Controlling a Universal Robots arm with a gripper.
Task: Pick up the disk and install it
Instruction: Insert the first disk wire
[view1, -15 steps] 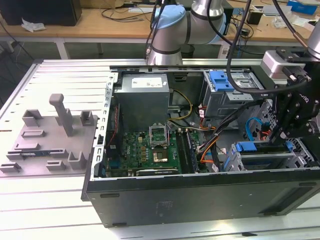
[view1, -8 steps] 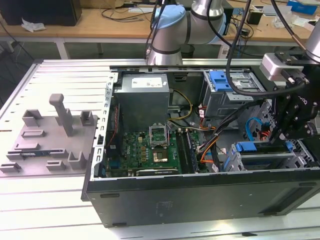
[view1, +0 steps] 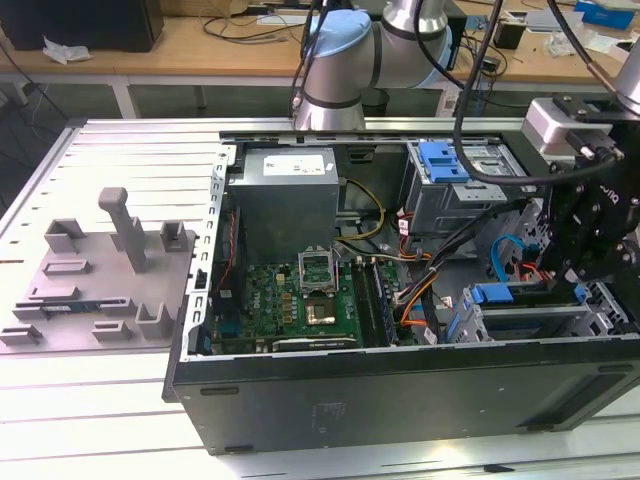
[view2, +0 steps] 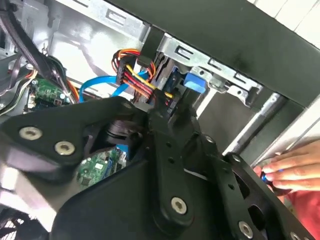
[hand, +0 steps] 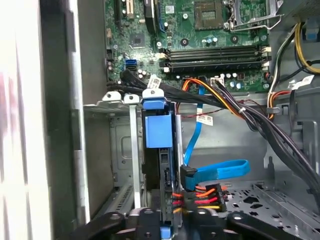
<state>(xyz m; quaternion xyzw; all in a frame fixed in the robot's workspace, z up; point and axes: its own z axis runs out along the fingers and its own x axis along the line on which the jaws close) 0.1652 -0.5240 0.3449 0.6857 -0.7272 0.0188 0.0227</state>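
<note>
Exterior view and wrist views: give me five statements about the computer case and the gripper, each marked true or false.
1. The computer case lies with its side open. True.
2. The gripper hovers over the grey rack. False: it is at the drive bays on the exterior view's right.
3. The disk stands in a bay. True.
4. A hand shows in the second wrist view. True.
5. The motherboard is red. False: green.
</note>
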